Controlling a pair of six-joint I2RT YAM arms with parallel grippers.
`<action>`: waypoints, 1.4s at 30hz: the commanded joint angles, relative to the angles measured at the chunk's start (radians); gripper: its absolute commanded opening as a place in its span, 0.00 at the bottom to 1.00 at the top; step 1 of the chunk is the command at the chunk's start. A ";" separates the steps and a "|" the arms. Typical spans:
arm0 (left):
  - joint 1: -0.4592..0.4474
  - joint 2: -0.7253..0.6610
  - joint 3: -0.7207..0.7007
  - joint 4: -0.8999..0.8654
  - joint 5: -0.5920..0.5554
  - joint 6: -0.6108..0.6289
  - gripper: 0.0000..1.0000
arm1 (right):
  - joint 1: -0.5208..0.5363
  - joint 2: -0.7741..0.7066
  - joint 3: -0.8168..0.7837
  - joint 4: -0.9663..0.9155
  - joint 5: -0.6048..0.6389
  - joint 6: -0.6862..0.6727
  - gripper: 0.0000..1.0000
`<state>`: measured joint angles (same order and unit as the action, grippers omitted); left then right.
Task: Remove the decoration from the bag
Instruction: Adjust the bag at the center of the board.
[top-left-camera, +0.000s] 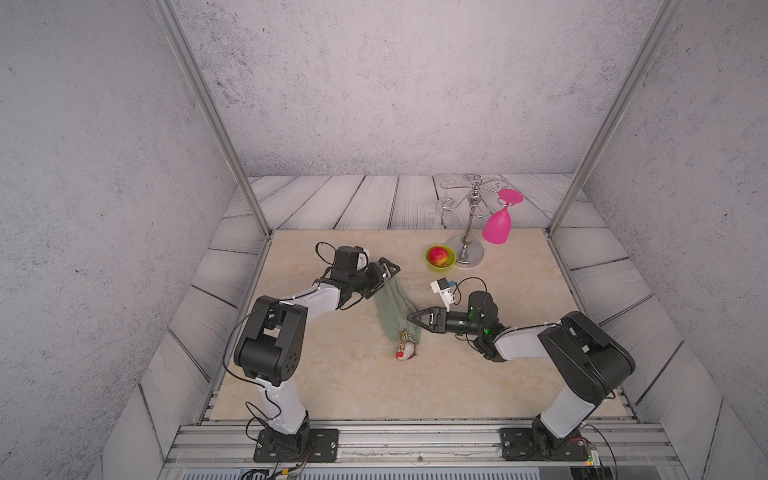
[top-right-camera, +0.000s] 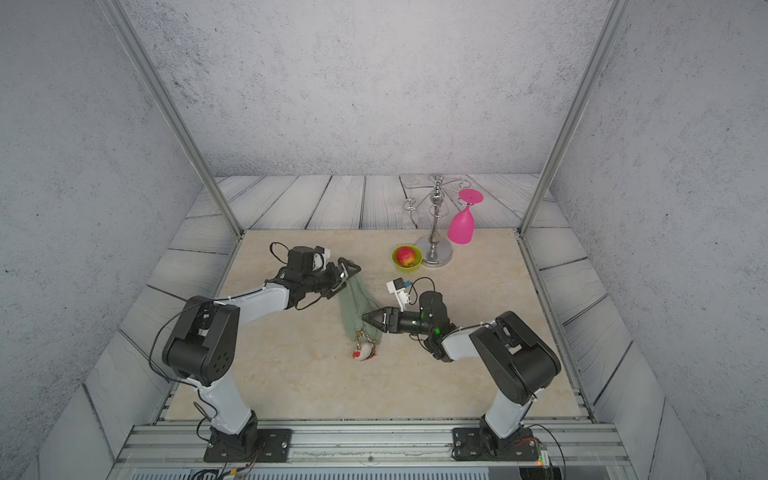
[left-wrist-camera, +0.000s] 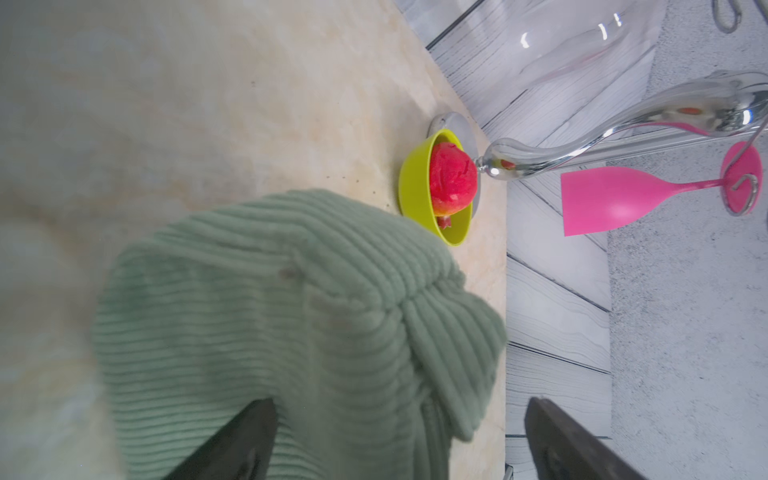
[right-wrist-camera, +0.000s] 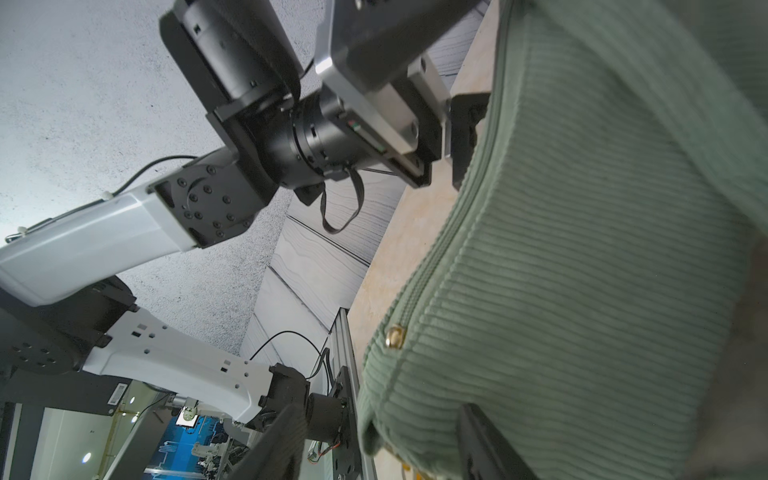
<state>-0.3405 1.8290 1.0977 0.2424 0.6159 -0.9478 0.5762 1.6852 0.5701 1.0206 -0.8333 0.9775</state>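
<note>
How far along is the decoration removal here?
Nothing is done yet: the decoration is still clipped to the near end of the bag. In hand: the left claw stands open around the far end, the right claw open at the edge near the clasp. Left: hold the bag, unclip the decoration, take it away.

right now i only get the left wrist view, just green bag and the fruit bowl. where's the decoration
Observer: The decoration lies on the table at the bag's near end, opposite the left pincer.
Operator: is it off the bag yet
Observer: Seemingly not; its gold clasp reaches that end of the bag in both top views.
Operator: where's the right pincer
Observer: The right pincer is at the bag's side close to that end, open, with fabric between its jaws in the right wrist view.
</note>
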 joint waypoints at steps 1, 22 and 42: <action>-0.024 0.049 0.067 0.083 0.088 -0.018 1.00 | 0.007 -0.028 -0.014 -0.014 0.049 -0.027 0.62; 0.025 -0.260 0.008 -0.279 -0.142 0.140 0.99 | 0.126 -0.358 0.024 -0.616 0.275 -0.313 0.61; 0.051 -0.699 -0.211 -0.528 -0.260 0.116 0.99 | 0.205 -0.093 0.143 -0.436 0.314 -0.282 0.55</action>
<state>-0.2985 1.1492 0.9058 -0.2497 0.3763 -0.8238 0.7761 1.5677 0.6876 0.5510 -0.5377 0.7029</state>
